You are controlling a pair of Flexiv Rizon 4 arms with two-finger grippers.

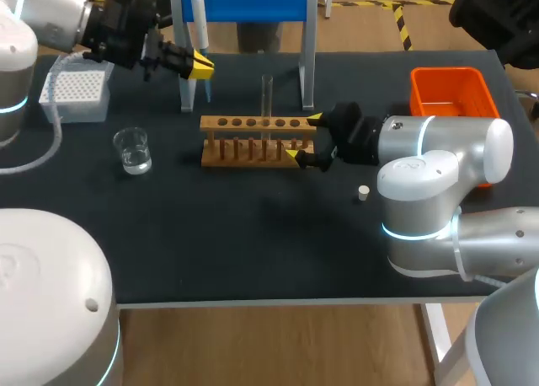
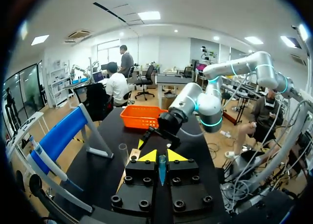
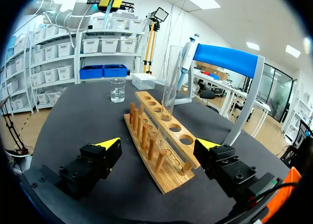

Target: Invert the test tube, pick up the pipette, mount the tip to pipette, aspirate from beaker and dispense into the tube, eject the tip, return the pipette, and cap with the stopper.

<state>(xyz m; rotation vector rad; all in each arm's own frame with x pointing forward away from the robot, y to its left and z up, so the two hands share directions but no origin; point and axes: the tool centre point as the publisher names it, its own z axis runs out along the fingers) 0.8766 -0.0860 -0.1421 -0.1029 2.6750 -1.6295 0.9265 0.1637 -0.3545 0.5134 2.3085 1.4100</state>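
Observation:
A clear test tube (image 1: 267, 99) (image 3: 171, 82) stands upright in the wooden rack (image 1: 253, 142) (image 3: 161, 150). My right gripper (image 1: 303, 136) (image 3: 157, 144) is open, its fingers on either side of the rack's right end without holding it. High at the back left, my left gripper (image 1: 200, 66) (image 2: 162, 155) is shut on a small blue pipette tip (image 2: 162, 169), close to the stand's left leg. The pipette (image 1: 196, 15) (image 3: 188, 53) hangs on the blue stand (image 1: 253, 2). A beaker (image 1: 133, 150) (image 3: 117, 91) with clear liquid sits left of the rack. The white stopper (image 1: 363, 193) lies in front of the right arm.
A white tip box (image 1: 77, 91) sits at the far left. An orange bin (image 1: 450, 95) (image 2: 141, 116) stands at the back right, behind my right arm. The stand's legs rise just behind the rack.

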